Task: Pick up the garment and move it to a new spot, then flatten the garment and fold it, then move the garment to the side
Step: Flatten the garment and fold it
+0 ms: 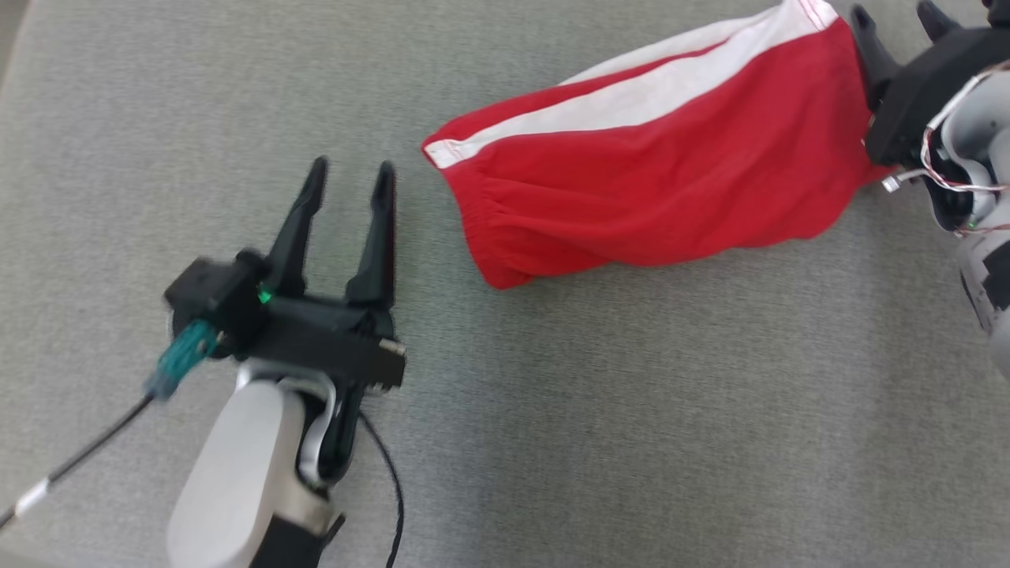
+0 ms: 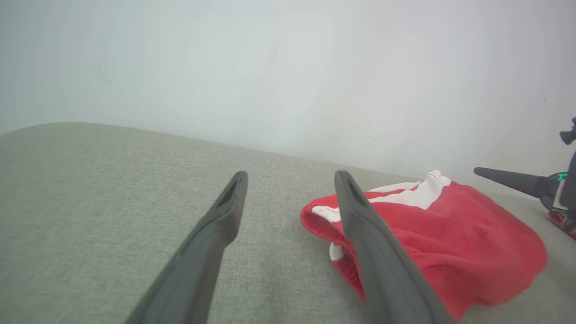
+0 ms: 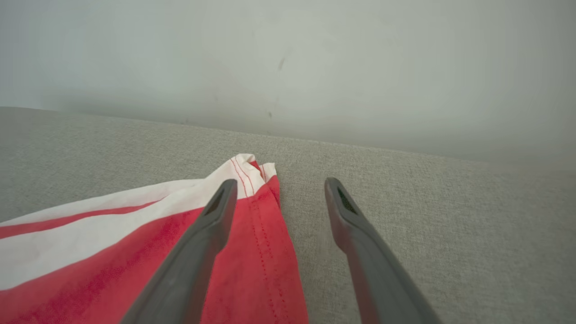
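Note:
The garment (image 1: 671, 173) is a pair of red shorts with a white side stripe, lying folded on the grey cloth surface (image 1: 552, 442) at the upper right. My left gripper (image 1: 351, 177) stands open to the left of its waistband end, apart from the cloth. In the left wrist view the garment (image 2: 450, 252) lies just right of the open left gripper (image 2: 290, 180). My right gripper (image 1: 895, 16) is open at the garment's right hem. In the right wrist view the right gripper (image 3: 279, 186) holds nothing, its left finger over the hem (image 3: 256, 252).
A pale wall (image 2: 288, 67) rises behind the grey surface's far edge (image 2: 180, 139). A black cable (image 1: 79, 454) trails from the left wrist toward the lower left. The other arm's finger (image 2: 508, 179) shows at the right of the left wrist view.

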Available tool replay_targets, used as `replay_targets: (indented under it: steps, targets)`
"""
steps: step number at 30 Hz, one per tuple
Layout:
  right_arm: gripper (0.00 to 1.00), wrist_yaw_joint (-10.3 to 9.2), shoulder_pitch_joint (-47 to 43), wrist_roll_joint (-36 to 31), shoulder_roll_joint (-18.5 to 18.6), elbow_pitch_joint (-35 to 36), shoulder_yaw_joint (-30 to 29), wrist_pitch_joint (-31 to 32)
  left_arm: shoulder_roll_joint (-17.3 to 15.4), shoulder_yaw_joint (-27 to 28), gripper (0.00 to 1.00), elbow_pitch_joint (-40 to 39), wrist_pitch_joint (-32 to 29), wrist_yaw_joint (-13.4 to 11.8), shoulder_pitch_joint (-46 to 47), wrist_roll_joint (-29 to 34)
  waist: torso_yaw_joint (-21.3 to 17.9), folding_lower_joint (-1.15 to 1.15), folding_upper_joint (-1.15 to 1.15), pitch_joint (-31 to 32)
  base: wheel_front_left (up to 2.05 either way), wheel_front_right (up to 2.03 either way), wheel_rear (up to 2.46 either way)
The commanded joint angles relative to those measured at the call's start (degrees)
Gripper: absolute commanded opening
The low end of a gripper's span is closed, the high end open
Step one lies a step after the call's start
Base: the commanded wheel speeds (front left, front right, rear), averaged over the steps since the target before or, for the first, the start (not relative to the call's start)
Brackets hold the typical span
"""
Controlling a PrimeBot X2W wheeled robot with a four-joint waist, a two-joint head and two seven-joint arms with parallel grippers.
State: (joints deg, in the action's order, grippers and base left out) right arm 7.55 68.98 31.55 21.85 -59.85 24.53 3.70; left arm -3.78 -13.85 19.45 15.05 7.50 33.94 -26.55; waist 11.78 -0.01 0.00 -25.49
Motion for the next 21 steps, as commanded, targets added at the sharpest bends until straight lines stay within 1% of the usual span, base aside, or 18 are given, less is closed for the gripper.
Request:
replay_targets:
  steps: [1,7,11,17,20,21]
  targets:
    - [1.0,-0.16,-1.19,0.82,0.75,-0.83,0.55,0.86,0.39,1.47,1.0,-2.55,0.16,-0.05,-2.73,2.71,1.2,0.01,0.0,0.6,0.0,0.0,0.0]
    - [1.0,-0.16,-0.43,2.42,1.99,-3.54,2.27,4.49,0.8,5.04,1.0,-9.19,0.16,-0.05,-9.34,9.02,3.49,0.01,0.0,0.35,0.0,0.0,0.0]
    - [1.0,-0.16,-0.15,2.8,2.19,-4.4,3.65,6.77,0.88,6.26,1.0,-10.95,0.16,-0.07,-12.13,11.27,4.36,0.01,0.0,0.23,0.0,0.0,0.0]
    - [1.0,-0.16,0.64,2.94,2.71,-6.63,6.08,11.39,0.92,6.78,1.0,-12.69,0.16,-0.92,-15.45,10.05,5.7,0.01,0.0,0.08,0.0,0.0,0.0]
    - [1.0,-0.16,0.37,3.34,2.29,-8.4,6.73,14.11,0.92,6.26,1.0,-13.22,0.16,-1.5,-15.96,9.32,6.15,0.01,0.0,0.16,0.0,0.0,0.0]
    - [0.8,-0.16,0.57,3.34,2.27,-8.96,6.9,14.67,0.92,5.99,1.0,-13.34,0.16,-1.79,-16.0,9.13,6.24,0.01,0.0,0.21,0.0,0.0,0.0]
